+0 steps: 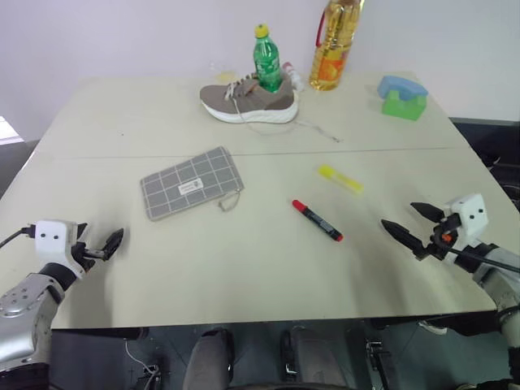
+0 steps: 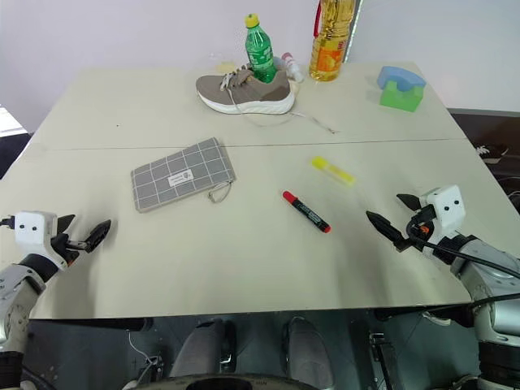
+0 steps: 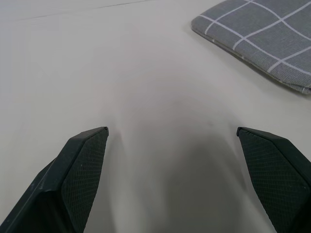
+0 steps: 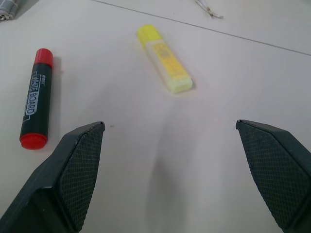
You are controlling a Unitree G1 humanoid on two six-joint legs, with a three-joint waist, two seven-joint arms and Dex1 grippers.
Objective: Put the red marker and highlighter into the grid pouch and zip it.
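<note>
The grid pouch (image 1: 192, 184) lies flat on the table, left of centre, its zipper cord (image 1: 231, 200) trailing to the right. The red marker (image 1: 317, 220), black with red ends, lies in the middle. Just beyond it to the right rests the yellow highlighter (image 1: 340, 178). My left gripper (image 1: 111, 244) hovers open near the front left edge, short of the pouch (image 3: 262, 39). My right gripper (image 1: 412, 222) stands open at the front right, pointing toward the marker (image 4: 36, 104) and highlighter (image 4: 164, 58), with nothing between its fingers.
At the back of the table (image 1: 244, 276) are a grey sneaker (image 1: 249, 99), a green bottle (image 1: 266, 60), an oil bottle (image 1: 334, 45) and a blue-and-green block (image 1: 402, 97). A seam runs across the table beyond the pouch.
</note>
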